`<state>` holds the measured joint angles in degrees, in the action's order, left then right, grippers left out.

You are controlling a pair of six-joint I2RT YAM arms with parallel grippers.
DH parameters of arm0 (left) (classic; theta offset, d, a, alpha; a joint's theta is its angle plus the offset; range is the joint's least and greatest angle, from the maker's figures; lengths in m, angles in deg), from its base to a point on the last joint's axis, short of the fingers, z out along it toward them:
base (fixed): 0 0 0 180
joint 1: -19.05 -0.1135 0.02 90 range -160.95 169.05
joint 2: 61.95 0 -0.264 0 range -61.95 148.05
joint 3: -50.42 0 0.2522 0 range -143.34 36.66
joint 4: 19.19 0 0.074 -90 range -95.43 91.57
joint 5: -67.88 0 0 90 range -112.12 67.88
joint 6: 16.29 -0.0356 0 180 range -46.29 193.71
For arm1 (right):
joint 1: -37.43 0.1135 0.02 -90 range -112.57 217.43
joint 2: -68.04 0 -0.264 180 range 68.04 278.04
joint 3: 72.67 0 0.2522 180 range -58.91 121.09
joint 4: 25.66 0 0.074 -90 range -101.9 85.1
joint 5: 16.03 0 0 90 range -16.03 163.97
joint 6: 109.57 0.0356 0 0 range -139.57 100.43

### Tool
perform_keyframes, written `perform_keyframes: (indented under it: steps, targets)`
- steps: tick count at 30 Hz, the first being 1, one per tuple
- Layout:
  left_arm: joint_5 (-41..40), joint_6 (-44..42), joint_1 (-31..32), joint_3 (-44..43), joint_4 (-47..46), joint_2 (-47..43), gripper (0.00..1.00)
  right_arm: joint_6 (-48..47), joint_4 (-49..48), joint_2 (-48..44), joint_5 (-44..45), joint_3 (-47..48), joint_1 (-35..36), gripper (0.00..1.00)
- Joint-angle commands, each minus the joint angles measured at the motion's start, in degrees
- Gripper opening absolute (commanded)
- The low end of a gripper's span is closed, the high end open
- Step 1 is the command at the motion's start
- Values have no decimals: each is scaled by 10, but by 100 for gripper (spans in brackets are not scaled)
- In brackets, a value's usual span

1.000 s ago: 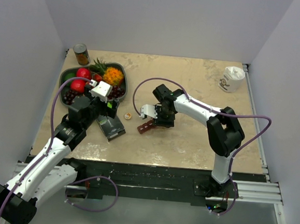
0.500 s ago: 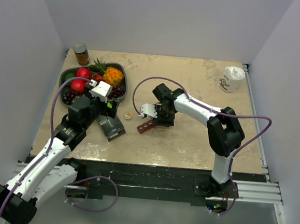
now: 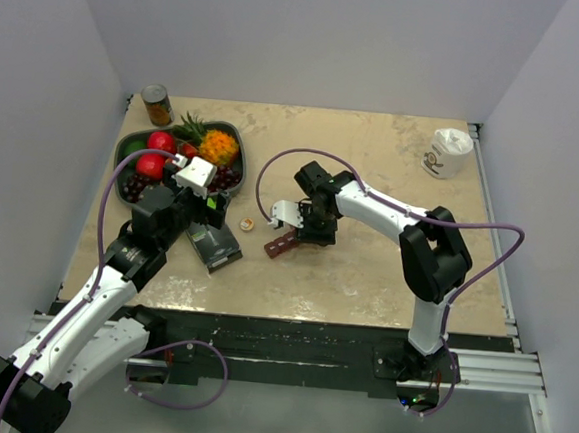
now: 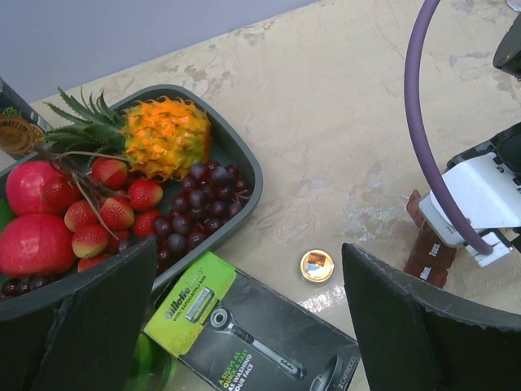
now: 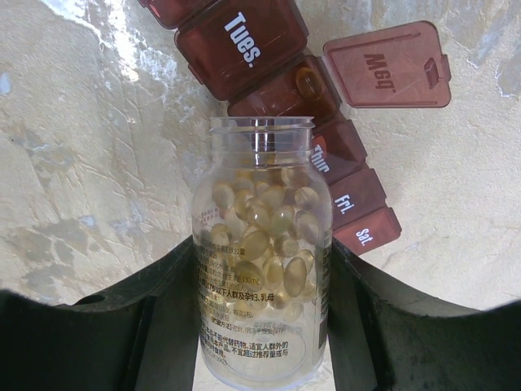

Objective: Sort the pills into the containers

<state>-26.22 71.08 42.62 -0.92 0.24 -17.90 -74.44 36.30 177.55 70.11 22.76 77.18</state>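
Left gripper [image 4: 248,269]: jaws spread wide, nothing held; hangs above the razor pack [image 4: 260,334].
Cap [image 4: 316,265]: on the table [image 4: 342,122] between razor pack and pill box; clear only in the left wrist view.
Pill box [image 5: 244,49]: dark red strip; Wed lid [image 5: 387,69] open, the lids beside it down. Day labels are legible only in the right wrist view.
Right gripper [image 5: 260,326]: clamped on the uncapped bottle [image 5: 262,358], its mouth over the pill box.
Pills [image 5: 260,236]: inside the bottle.
Fruit bowl [image 4: 244,163]: beyond the razor pack.
Far edge: can [image 3: 157,105] left, cup [image 3: 446,152] right; top view.
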Motion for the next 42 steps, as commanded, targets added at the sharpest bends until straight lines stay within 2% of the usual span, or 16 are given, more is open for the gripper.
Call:
perform_keyframes:
  steps: [1,20,26,28,32,35,37,38,39,41,42]
  targets:
    - [3,-9,-4,2,-15,-9,100,17,-6,-18,-23,15,3,3]
    - [-13,-8,-4,5,-15,-18,100,97,-89,-145,-95,-43,1,3]
    - [-53,-8,-4,15,-26,-45,100,145,-96,-224,-171,7,-39,2]
    - [-67,-9,-4,21,-33,-60,100,166,-93,-246,-201,32,-67,2]
    - [-80,-11,-4,29,-39,-73,100,216,-95,-274,-285,142,-128,3]
    - [-84,-11,-4,29,-38,-72,100,281,-130,-300,-328,203,-207,2]
    - [-83,-11,-4,29,-38,-70,100,349,-201,-326,-343,221,-242,2]
    - [-83,-11,-4,29,-37,-69,100,373,-219,-329,-356,233,-284,2]
    - [-82,-11,-4,29,-37,-68,100,403,-270,-333,-396,238,-308,1]
    - [-80,-11,-4,28,-37,-68,100,528,-355,-361,-420,209,-372,1]
    - [-79,-11,-4,27,-38,-67,100,575,-453,-370,-444,192,-390,1]
